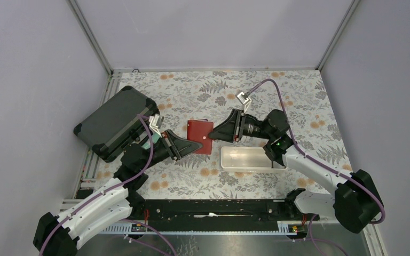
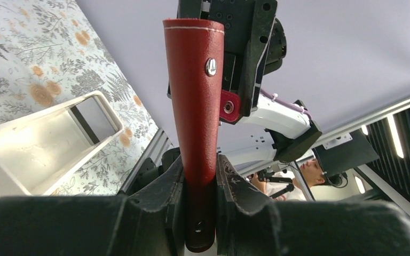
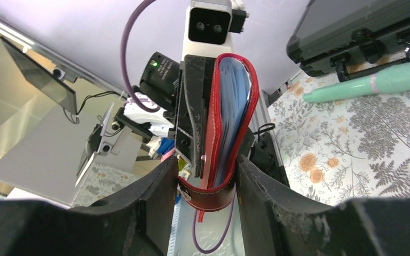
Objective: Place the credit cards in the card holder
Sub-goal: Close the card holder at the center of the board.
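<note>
The red card holder [image 1: 200, 136] is held above the table between both grippers. My left gripper [image 1: 194, 145] is shut on its lower edge; in the left wrist view [image 2: 200, 178] the holder [image 2: 197, 96] stands upright between the pads, metal snap showing. My right gripper [image 1: 214, 134] is part open around the opposite end. In the right wrist view [image 3: 207, 178] the holder [image 3: 209, 138] is slightly open, and clear, bluish plastic sleeves [image 3: 236, 101] sit inside it, with the snap strap looped between the pads. No yellow-brown card is in view.
A long white tray [image 1: 225, 158] lies right of the holder, under the right arm; it also shows in the left wrist view [image 2: 107, 109]. A big dark grey case [image 1: 115, 122] sits at the left. A teal object [image 3: 373, 82] lies beside the case [image 3: 363, 32].
</note>
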Motion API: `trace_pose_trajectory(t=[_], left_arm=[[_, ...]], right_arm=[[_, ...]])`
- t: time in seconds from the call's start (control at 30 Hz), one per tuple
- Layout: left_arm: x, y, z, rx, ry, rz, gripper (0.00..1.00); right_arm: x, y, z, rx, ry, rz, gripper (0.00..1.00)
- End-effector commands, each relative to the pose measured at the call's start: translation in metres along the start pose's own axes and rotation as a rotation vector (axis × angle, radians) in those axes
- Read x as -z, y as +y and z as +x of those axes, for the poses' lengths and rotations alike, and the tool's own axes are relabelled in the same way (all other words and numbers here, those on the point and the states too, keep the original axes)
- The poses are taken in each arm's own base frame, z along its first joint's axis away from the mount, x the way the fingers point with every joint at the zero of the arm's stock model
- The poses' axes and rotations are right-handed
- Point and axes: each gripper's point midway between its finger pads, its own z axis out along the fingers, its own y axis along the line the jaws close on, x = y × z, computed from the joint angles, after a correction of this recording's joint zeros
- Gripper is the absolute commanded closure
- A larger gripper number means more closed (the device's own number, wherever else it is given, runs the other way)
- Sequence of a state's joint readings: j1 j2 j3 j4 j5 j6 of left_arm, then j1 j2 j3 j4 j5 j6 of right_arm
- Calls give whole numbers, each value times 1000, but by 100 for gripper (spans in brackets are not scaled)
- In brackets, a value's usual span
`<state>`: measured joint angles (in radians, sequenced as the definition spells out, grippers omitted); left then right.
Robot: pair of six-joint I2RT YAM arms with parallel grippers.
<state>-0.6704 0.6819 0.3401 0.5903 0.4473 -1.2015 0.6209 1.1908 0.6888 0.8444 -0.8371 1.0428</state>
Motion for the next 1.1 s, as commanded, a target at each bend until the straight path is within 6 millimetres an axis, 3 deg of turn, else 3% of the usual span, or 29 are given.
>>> trace_pose_trajectory(t=[0.0,0.4,1.07], left_arm=[[-5,-8,-20,-38,-75,-14,100],[-6,2,-19,-27,-75,-48,100],[-8,0,-10,-27,-21,-20,100]], right_arm=[[-10,19,-9,68,-20,-24,51],[-31,17,-1,23,-6,-28,56],[-41,23,-3,-30,-20,-103,64]])
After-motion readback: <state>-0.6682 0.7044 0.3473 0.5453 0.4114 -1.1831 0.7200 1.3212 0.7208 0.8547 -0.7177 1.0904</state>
